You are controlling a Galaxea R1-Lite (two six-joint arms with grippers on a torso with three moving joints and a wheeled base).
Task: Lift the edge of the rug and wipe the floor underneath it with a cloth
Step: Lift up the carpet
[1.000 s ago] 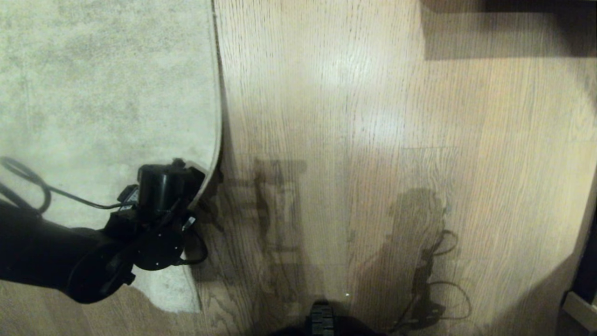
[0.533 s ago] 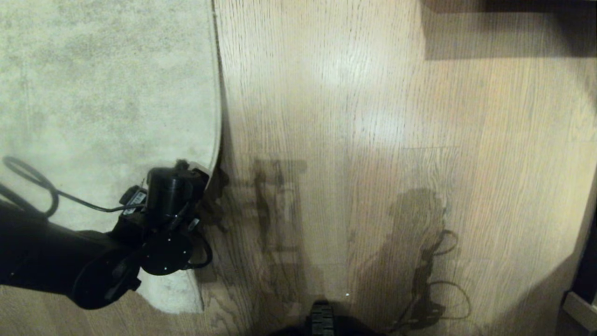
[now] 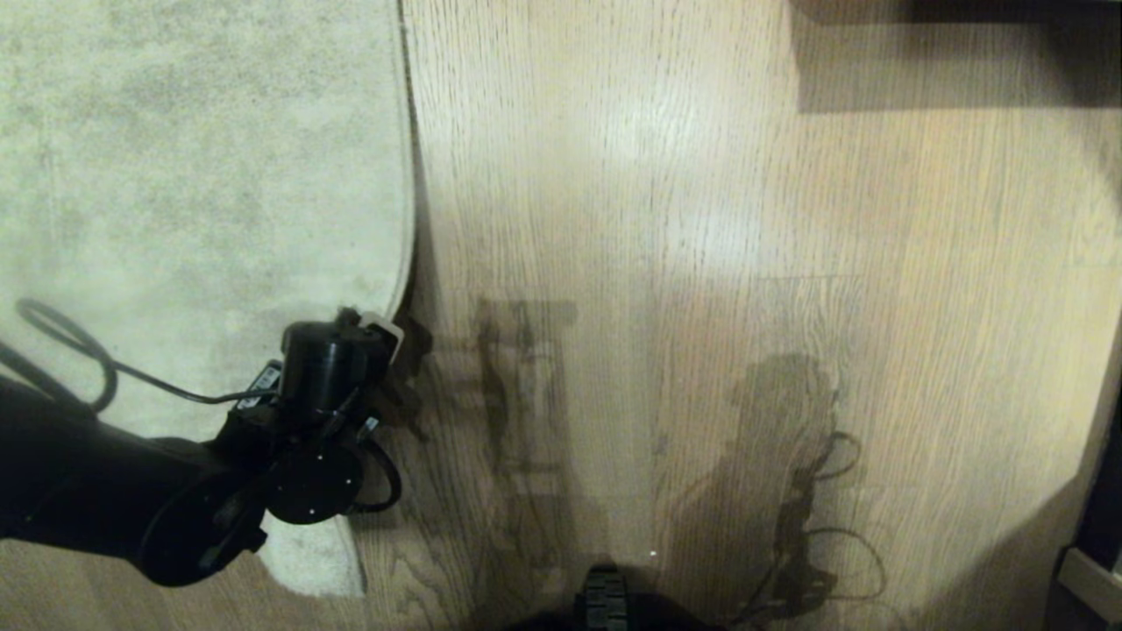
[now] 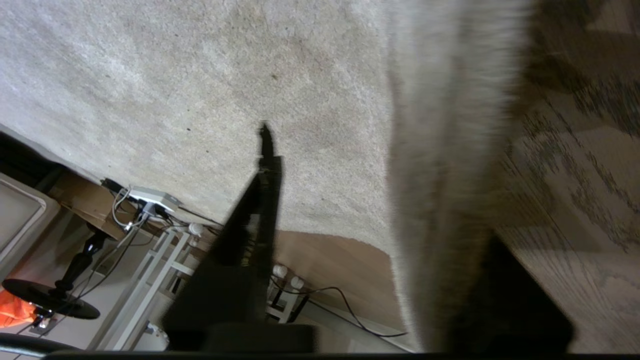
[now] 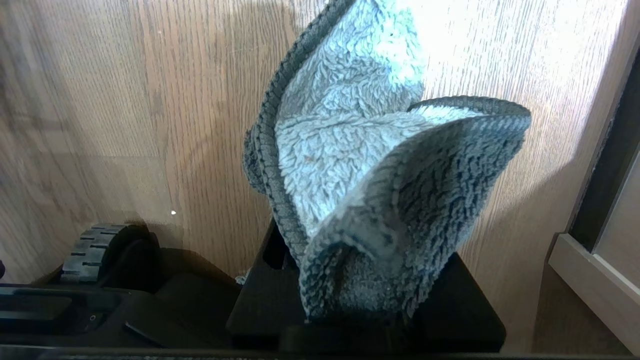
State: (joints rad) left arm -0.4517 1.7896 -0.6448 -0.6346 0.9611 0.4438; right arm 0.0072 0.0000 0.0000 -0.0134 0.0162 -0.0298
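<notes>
The pale rug (image 3: 193,175) fills the left of the head view, and its rug edge (image 3: 410,228) runs down to my left gripper (image 3: 384,337). In the left wrist view the left gripper (image 4: 380,200) stands open astride the raised rug edge (image 4: 445,190). One finger (image 4: 265,170) is over the pile, well apart from the edge. The other finger (image 4: 505,300) is on the wood floor (image 3: 701,263) side, behind the edge. My right gripper (image 5: 350,285), out of the head view, is shut on the grey-green cloth (image 5: 360,165) above the floor (image 5: 125,100).
Dark furniture (image 3: 964,44) stands at the far right, and a pale ledge (image 3: 1087,578) at the near right. My base's wheel (image 3: 605,605) shows at the bottom. Beyond the rug's far side are cables and a white frame (image 4: 160,240).
My left hand has shifted a little toward the rug's border. The rug's near corner has drawn in slightly.
</notes>
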